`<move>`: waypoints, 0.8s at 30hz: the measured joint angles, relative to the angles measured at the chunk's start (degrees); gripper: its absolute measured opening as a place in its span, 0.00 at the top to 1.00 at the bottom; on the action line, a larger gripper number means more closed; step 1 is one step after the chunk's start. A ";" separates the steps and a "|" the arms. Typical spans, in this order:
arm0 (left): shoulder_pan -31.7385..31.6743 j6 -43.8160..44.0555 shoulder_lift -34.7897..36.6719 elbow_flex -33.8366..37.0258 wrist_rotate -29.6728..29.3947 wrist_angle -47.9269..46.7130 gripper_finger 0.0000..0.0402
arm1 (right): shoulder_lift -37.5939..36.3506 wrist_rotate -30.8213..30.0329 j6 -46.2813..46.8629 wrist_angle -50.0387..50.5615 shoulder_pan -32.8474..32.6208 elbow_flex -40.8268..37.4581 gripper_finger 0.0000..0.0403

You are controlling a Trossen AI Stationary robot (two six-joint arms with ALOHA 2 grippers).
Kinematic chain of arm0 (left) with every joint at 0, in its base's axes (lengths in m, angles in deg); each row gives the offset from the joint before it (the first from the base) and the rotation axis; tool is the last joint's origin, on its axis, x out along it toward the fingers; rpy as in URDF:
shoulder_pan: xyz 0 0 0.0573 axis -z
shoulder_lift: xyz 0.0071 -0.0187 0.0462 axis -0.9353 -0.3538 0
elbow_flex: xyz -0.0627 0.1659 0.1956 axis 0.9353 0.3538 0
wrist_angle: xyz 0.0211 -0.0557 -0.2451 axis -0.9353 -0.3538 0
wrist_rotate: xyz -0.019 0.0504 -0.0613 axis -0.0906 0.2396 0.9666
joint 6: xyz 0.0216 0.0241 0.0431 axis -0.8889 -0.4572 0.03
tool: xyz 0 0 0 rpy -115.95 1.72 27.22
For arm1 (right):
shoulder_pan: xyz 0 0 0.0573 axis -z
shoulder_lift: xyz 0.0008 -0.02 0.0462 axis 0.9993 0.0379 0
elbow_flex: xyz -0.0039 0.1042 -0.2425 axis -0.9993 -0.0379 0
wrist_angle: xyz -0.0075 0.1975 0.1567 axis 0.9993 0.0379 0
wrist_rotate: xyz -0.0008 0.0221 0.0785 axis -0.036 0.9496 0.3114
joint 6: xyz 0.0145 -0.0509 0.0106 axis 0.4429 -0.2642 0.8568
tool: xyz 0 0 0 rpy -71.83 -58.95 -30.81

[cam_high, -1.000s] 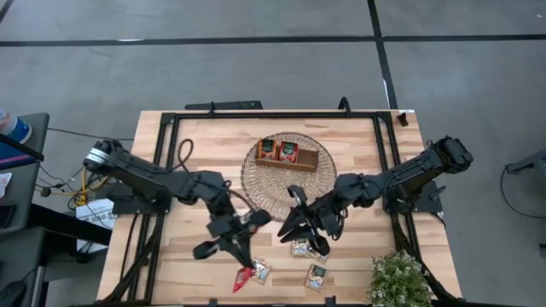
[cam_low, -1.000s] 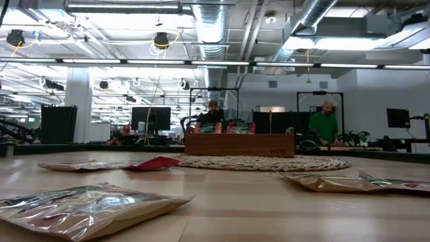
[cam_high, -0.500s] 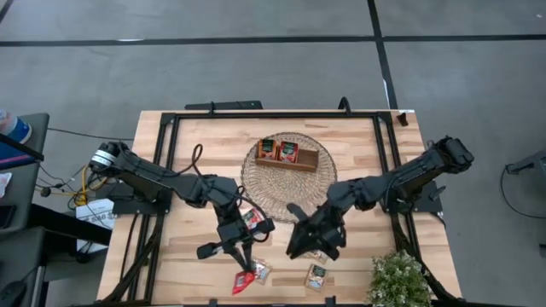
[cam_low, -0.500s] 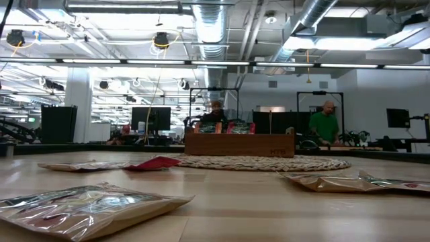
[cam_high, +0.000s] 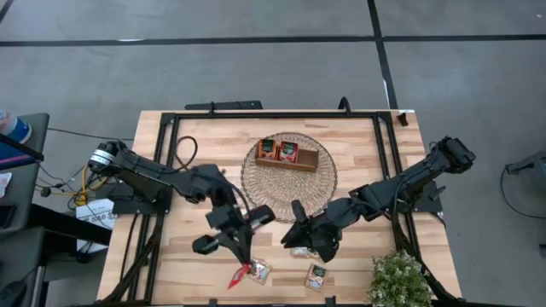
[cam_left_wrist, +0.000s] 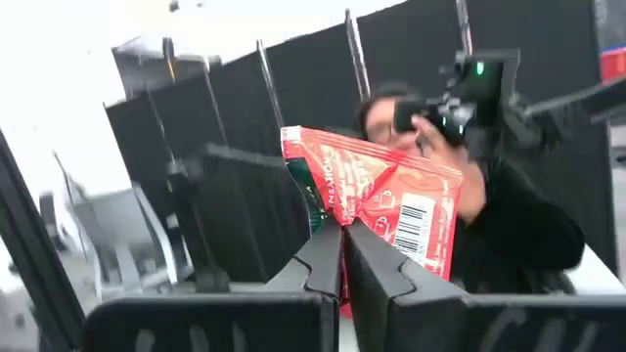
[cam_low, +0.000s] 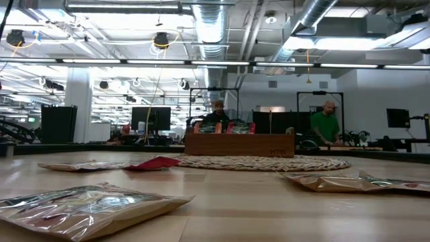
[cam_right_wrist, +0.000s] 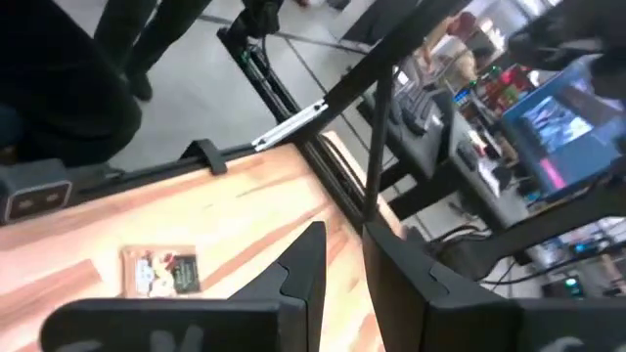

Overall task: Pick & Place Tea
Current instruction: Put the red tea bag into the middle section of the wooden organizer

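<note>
Pinching a red tea sachet (cam_left_wrist: 386,200) between closed fingers, the left pincer (cam_left_wrist: 344,256) holds it aloft.

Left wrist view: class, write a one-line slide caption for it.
Left gripper shut on a red-orange tea sachet, lifted before dark room dividers.

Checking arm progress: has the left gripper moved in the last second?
Barely: the left gripper, shut on a red sachet, sits about where it was beside the wicker mat.

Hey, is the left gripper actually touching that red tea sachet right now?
Touching. In the left wrist view, the left gripper has its fingers closed together on the lower edge of the red tea sachet, which stands above them.
</note>
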 joint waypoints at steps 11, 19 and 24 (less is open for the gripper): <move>-0.92 15.95 -7.01 -5.43 -2.69 20.10 1.00 | 0.02 -9.38 -11.36 -1.90 -2.05 2.08 0.84; 2.04 22.23 -14.33 -11.97 -1.83 19.46 1.00 | 0.04 -12.70 -12.75 2.74 -4.54 2.13 0.84; 2.82 20.38 -14.14 -12.11 6.88 6.95 1.00 | 0.09 -12.66 -9.01 8.29 -9.12 2.10 0.86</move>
